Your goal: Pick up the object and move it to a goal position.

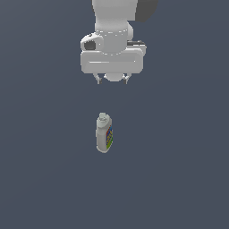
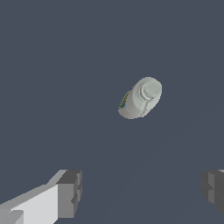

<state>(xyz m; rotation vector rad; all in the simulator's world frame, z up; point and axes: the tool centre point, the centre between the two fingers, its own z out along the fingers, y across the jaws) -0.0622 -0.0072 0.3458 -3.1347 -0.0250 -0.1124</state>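
Here the bottle (image 1: 104, 133) stands upright on the plain grey tabletop (image 1: 179, 179), cap uppermost, well apart from the gripper (image 1: 112, 80), whose jaws are spread wide and hold nothing.

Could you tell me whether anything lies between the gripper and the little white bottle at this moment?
Nothing does. In the exterior view the stretch between the open gripper and the bottle is bare grey surface, and the wrist view shows the same.
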